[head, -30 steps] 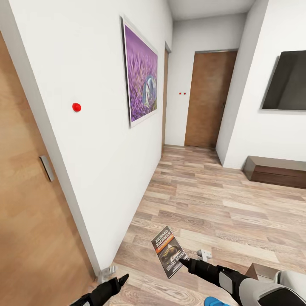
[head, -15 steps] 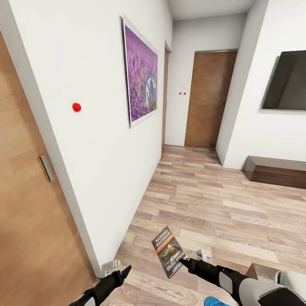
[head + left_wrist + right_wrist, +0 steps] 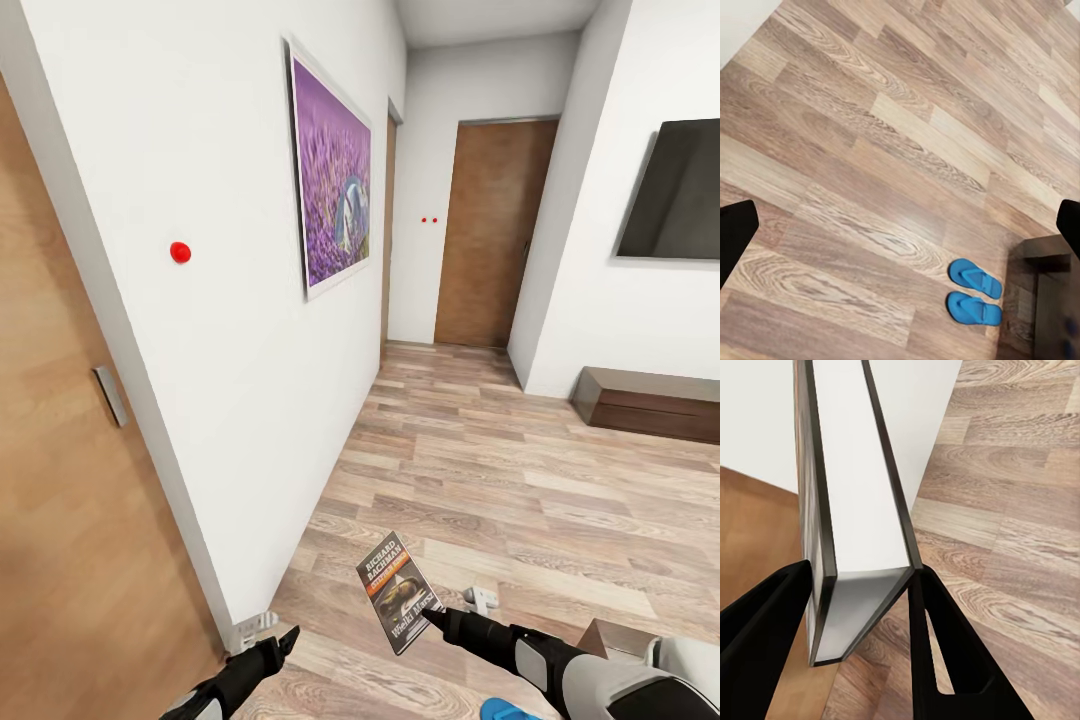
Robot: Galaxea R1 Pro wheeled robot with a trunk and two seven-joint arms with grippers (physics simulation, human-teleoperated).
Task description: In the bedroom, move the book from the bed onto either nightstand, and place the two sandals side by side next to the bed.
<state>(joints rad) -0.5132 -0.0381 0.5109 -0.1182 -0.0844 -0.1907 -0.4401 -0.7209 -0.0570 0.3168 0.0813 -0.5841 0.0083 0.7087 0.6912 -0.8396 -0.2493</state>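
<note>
Underfoot, paired sandals (image 3: 974, 293) beside bed (image 3: 1042, 300).

Book (image 3: 399, 592) upright; blue sandals (image 3: 975, 294) paired.

We see bright, even, flat light with no visible source; white walls (image 3: 230, 300) slightly overexposed. Shadows soft and faint. Mild sheen on floor planks (image 3: 911, 217) in left wrist view. Head view bends straight edges toward its borders. Renders slightly soft throughout; book (image 3: 855, 510) page edges near-white in right wrist view
</note>
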